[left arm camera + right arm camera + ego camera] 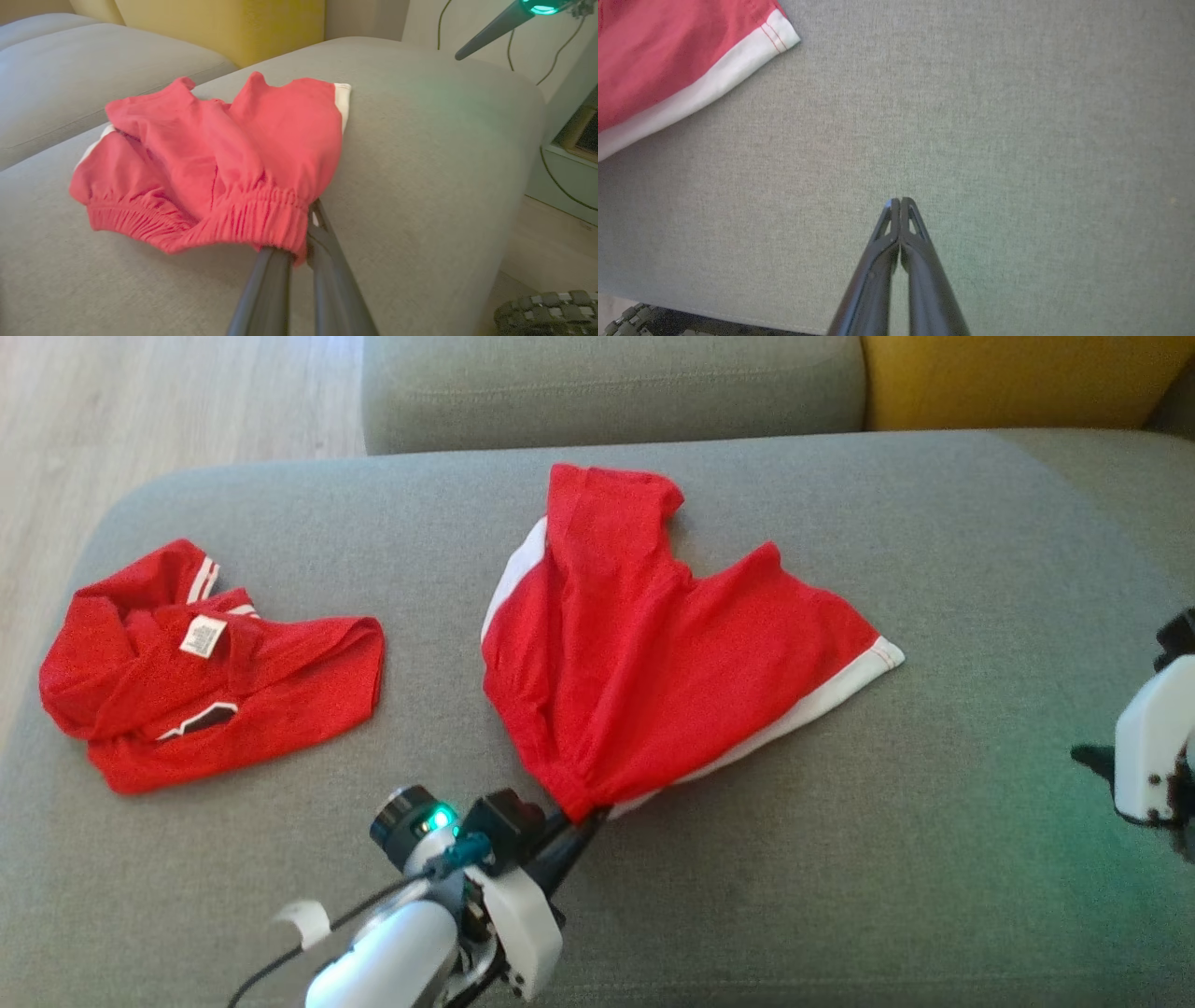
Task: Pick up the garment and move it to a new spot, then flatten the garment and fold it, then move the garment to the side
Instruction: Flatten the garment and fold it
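Left gripper (pixel 306 231): pinched on the gathered elastic waistband (pixel 233 219) of the red shorts (pixel 653 653), which lie mid-cushion on the grey sofa (pixel 887 859), well apart from a second red garment (pixel 205 672) on the robot's left. Right gripper (pixel 900 205): fingers pressed together, empty, near the white-trimmed leg hem (pixel 714 88). You should expect light, limp, unbreakable cloth that drags and bunches; take it at the waistband corners, where the thick elastic likely gives you firm purchase.

Rumpled red shorts (pixel 653 663), white side stripes
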You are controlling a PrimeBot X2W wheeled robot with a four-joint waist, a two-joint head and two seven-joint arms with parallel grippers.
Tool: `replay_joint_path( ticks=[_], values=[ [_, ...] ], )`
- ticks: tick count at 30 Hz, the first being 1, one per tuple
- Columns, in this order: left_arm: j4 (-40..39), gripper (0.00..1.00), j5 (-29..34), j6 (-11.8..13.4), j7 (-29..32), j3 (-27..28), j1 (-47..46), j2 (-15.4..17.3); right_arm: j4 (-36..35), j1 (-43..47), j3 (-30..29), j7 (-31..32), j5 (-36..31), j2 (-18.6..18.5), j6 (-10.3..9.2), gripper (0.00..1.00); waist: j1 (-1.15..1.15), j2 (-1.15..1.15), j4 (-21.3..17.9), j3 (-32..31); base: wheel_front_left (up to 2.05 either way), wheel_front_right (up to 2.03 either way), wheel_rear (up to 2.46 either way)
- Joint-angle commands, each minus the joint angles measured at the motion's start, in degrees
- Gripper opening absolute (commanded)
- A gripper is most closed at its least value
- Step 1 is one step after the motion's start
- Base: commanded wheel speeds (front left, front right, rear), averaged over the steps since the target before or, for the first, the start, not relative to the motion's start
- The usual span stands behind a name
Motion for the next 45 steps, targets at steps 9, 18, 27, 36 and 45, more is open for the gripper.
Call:
replay_joint_path(
  ticks=[9,18,27,36,45],
  values=[
    [-5.4,0.00,-1.8,0.2,-0.4,0.1,1.6,2.4,-6.9,4.2,-2.6,-1.0,1.8,-2.8,-0.04,0.00,0.00,0.00,0.0,-2.1,0.00,0.00,0.00],
    [-6.2,0.00,-3.0,2.3,-0.5,1.4,2.5,1.7,-12.4,5.1,-8.1,-18.7,0.7,2.6,-0.04,1.00,0.00,0.00,0.4,-2.1,0.00,0.00,0.00],
    [-5.3,0.00,-3.5,4.4,-0.7,4.3,3.5,1.2,-19.2,11.7,-13.1,-36.5,-1.2,10.3,-0.04,1.00,0.00,0.00,0.4,-2.0,0.00,0.00,0.00],
    [0.1,0.97,-2.3,4.1,-0.7,3.8,3.9,2.0,-22.7,15.4,-14.8,-40.9,-5.4,15.3,-0.04,1.00,0.00,0.00,0.1,-1.9,0.00,0.00,0.00],
    [2.5,1.00,-3.1,5.1,-0.7,5.5,3.9,2.2,-24.0,17.2,-17.4,-41.9,-8.3,17.9,-0.04,1.00,0.00,0.00,1.0,-2.2,0.00,0.00,0.00]
  ],
)
